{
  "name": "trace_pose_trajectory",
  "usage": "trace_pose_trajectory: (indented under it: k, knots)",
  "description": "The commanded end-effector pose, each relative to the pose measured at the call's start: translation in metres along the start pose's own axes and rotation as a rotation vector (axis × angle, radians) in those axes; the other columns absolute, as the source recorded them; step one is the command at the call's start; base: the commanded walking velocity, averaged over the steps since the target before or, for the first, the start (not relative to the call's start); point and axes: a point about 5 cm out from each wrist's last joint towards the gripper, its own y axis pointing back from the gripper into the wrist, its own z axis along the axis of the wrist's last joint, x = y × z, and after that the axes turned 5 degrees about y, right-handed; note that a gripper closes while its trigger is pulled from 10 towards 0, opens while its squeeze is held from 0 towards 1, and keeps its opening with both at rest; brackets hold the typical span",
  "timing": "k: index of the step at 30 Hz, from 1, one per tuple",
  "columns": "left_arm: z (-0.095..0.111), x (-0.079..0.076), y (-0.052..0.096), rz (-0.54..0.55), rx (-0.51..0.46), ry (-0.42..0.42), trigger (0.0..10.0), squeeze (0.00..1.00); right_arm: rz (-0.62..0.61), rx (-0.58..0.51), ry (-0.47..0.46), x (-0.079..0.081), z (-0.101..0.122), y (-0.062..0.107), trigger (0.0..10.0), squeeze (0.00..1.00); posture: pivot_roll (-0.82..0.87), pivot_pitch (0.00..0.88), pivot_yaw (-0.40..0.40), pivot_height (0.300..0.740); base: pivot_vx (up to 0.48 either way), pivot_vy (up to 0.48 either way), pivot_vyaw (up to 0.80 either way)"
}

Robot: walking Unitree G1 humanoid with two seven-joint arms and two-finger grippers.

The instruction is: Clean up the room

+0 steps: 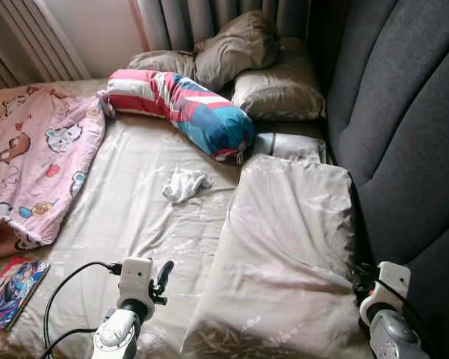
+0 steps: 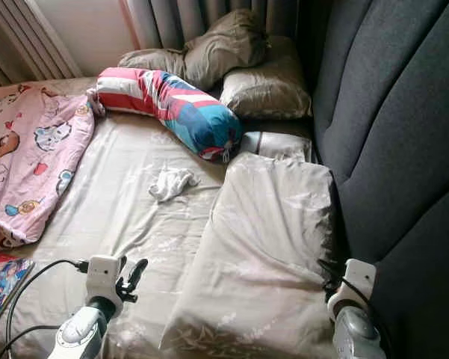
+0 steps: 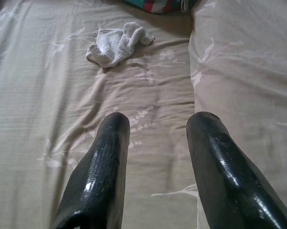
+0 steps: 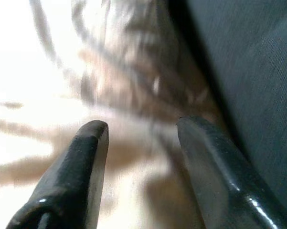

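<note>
Bed tidy: left gripper [image 3: 155, 143] released, lined up on the white cloth [image 1: 185, 184].

Cloth lies crumpled mid-bed [image 1: 134, 217], at 12 o'clock from the left gripper, near the striped bolster [image 1: 181, 108], large pillow [image 1: 288, 254] at 3 o'clock. My call: drive straight ahead, drop low, pinch the bunched middle, avoid snagging the sheet. Right gripper [image 4: 141, 143] fingers spread, empty, at the pillow's edge by the headboard [image 1: 403, 134]. Pink blanket [image 1: 33, 161] at 10 o'clock.

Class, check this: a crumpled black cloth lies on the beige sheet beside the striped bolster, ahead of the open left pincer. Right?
Not quite. The crumpled cloth is white, as the left wrist view shows. It does lie on the beige sheet near the striped bolster, ahead of the open left pincer.
</note>
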Motion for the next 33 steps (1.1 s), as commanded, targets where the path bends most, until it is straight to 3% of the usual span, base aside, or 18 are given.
trace_pose_trajectory:
  k: [1,8,18,21,22,23,30,33]
  knots:
    - [-0.009,0.007,0.008,0.016,0.035,-0.011,10.0,0.0,-0.001,0.056,-0.005,-0.002,-0.014,0.004,10.0,1.0,0.01,0.246,0.074,0.74,0.0,0.0,0.0]
    - [-0.01,0.007,0.009,0.007,0.04,-0.015,10.0,0.0,-0.048,0.096,-0.008,-0.011,-0.024,0.007,10.0,1.0,0.01,0.238,0.075,0.74,0.0,0.0,0.0]
    - [-0.01,0.009,0.012,0.004,0.04,-0.022,10.0,0.0,0.045,0.133,-0.048,0.0,-0.035,0.009,10.0,1.0,0.02,0.229,0.082,0.74,0.0,0.0,0.0]
    - [-0.01,0.01,0.013,0.005,0.042,-0.024,10.0,0.0,0.032,0.2,-0.049,-0.001,-0.049,0.012,10.0,1.0,0.02,0.24,0.085,0.74,0.0,0.0,0.0]
    - [-0.01,0.01,0.013,0.004,0.043,-0.024,10.0,0.0,0.025,0.216,-0.054,-0.001,-0.053,0.014,10.0,0.76,0.02,0.242,0.087,0.74,0.0,0.0,0.0]
    - [-0.011,0.009,0.015,0.003,0.045,-0.024,10.0,0.0,0.009,0.247,-0.056,-0.003,-0.061,0.016,10.0,0.0,0.03,0.253,0.091,0.74,0.0,0.0,0.0]
    - [-0.012,0.012,0.02,0.005,0.051,-0.029,10.0,0.0,-0.011,0.332,-0.061,-0.002,-0.083,0.024,10.0,0.0,0.04,0.27,0.099,0.74,0.0,0.0,0.0]
    - [-0.013,0.013,0.024,0.005,0.057,-0.032,10.0,0.0,0.033,0.368,-0.102,0.007,-0.094,0.028,10.0,0.0,0.05,0.285,0.108,0.74,0.0,0.0,0.0]
